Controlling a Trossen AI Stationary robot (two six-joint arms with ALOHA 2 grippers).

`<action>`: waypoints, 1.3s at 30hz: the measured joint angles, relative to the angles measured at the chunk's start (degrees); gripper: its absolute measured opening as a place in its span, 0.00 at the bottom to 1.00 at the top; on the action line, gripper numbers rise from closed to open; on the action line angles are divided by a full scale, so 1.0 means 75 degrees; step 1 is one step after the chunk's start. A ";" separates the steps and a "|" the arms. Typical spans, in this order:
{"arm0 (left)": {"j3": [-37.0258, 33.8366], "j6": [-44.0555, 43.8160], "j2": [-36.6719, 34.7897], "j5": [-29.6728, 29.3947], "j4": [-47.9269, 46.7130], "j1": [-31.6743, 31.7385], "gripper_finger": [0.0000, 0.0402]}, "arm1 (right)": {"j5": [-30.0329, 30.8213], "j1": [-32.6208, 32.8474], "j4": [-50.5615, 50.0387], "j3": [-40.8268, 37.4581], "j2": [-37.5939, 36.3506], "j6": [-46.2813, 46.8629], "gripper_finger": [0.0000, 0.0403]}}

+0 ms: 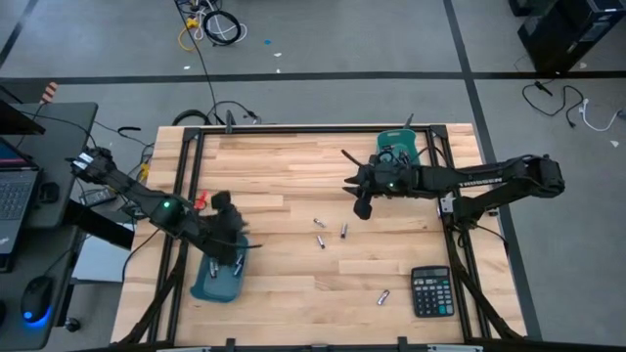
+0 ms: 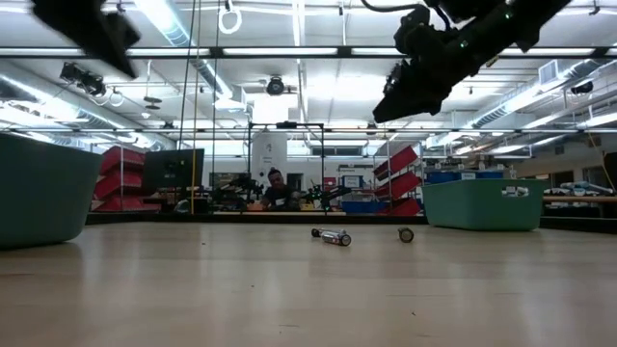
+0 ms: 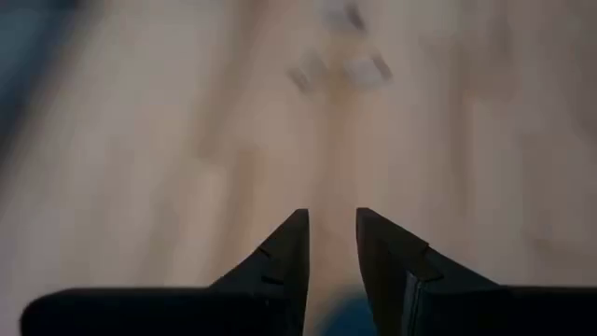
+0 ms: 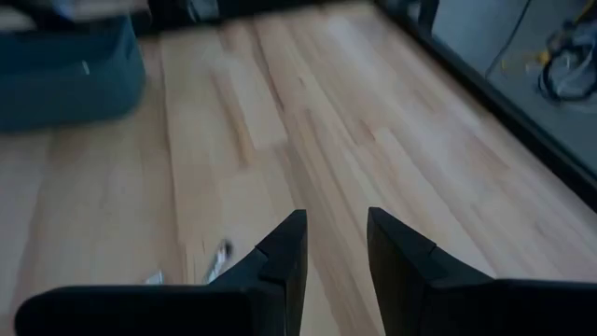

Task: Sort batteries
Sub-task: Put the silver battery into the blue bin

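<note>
Several small silver-and-black batteries lie on their sides on the wooden table: three near the middle [image 1: 318,223] [image 1: 343,231] [image 1: 321,242] and one nearer the front [image 1: 383,296]. Three of them show in the low view [image 2: 333,237] [image 2: 406,234]. My left gripper [image 3: 331,219] is open with nothing between its fingers. It hangs above the far end of the teal bin [image 1: 217,279] at the near left. My right gripper [image 4: 336,219] is also open and bare, raised over the table [image 1: 362,200] just beyond the middle batteries [image 4: 219,261].
A second teal bin [image 1: 401,147] stands at the far right of the table. A black calculator [image 1: 431,291] lies at the near right. Dark frame rails run along the table's left and right sides. Bare wood stretches between the two arms.
</note>
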 joint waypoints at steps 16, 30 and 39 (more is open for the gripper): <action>-0.0226 0.4729 0.0003 -0.2036 0.2735 0.1289 0.23 | -0.0493 0.0864 -0.1446 0.0616 0.0778 -0.1826 0.25; -0.0819 0.6210 -0.0113 -0.1945 0.4489 0.1993 0.23 | -0.0818 0.1147 -0.1485 0.0987 0.2213 -0.2938 0.25; -0.0819 0.6417 -0.0105 -0.1831 0.4667 0.2304 0.23 | -0.0720 0.1464 -0.1441 0.1021 0.2588 -0.3892 0.26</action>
